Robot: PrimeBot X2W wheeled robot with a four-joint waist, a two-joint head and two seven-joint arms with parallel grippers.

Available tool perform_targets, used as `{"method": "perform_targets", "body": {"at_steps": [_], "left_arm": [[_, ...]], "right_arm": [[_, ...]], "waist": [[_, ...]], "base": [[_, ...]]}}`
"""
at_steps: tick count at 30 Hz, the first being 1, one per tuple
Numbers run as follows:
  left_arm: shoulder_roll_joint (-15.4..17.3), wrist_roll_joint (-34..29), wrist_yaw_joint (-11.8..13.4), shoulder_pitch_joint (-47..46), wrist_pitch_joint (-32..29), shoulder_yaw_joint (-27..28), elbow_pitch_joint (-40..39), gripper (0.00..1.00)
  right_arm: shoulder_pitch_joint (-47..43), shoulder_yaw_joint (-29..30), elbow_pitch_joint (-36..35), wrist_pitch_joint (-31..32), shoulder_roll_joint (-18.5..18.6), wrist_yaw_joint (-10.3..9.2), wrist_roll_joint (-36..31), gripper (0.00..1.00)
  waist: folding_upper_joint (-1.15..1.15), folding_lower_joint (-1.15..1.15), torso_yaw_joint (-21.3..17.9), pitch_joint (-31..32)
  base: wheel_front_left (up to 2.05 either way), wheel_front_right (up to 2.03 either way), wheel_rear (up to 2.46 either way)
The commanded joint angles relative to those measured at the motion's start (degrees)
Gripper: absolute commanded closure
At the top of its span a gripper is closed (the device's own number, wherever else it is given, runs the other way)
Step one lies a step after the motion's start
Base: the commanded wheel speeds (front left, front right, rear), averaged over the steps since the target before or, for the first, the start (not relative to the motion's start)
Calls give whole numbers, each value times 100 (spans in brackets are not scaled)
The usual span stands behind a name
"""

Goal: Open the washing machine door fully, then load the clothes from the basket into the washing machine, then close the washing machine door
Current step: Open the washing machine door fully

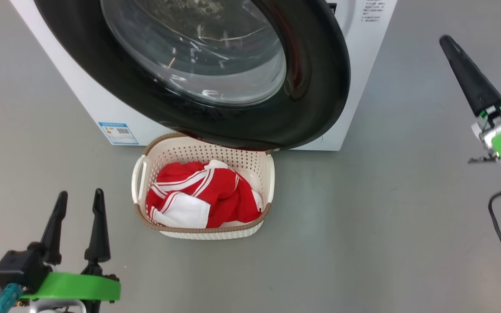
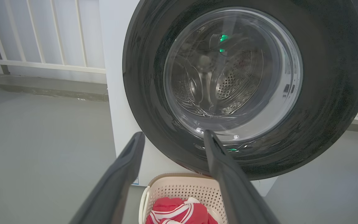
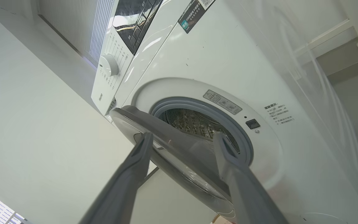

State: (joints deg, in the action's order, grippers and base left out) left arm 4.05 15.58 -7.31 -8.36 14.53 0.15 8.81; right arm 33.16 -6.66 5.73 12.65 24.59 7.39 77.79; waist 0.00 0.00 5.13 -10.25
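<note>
The washing machine (image 1: pixel 363 87) stands at the top of the head view. Its black washing machine door (image 1: pixel 311 87) hangs ajar, over the basket's far rim. The cream basket (image 1: pixel 259 165) sits on the floor and holds the red and white clothes (image 1: pixel 215 191). My left gripper (image 1: pixel 80 195) is open at the lower left, left of the basket, empty. My right gripper (image 1: pixel 450 45) is raised right of the machine, apart from the door. In the right wrist view my right gripper (image 3: pixel 183 136) is open, the door (image 3: pixel 179 152) edge-on beyond it, with the steel drum (image 3: pixel 197 123) behind.
Grey floor surrounds the basket. A white railing (image 2: pixel 42 65) runs behind the machine. The left wrist view faces the door's glass window (image 2: pixel 231 74), with the basket (image 2: pixel 179 189) below. A control knob (image 3: pixel 109 65) and a clear plastic sheet (image 3: pixel 322 109) are on the machine.
</note>
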Motion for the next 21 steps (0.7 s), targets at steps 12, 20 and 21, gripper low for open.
{"method": "perform_targets", "body": {"at_steps": [12, 20, 21], "left_arm": [[142, -103, -18, 146, 47, 252, -256, 0], [144, -110, -18, 146, 47, 259, -302, 0], [143, -109, -18, 143, 47, 257, -303, 0]], "right_arm": [[-1091, -764, -438, -2093, 521, 10, -1737, 0], [-1224, -904, 20, -2734, 520, 10, -3080, 0], [-1235, -900, 87, -2748, 478, 10, -3252, 0]], "waist": [[0, 0, -80, 92], [0, 0, -113, 26], [0, 0, -113, 19]], "base": [[0, 0, 0], [0, 0, 0], [0, 0, 0]]}}
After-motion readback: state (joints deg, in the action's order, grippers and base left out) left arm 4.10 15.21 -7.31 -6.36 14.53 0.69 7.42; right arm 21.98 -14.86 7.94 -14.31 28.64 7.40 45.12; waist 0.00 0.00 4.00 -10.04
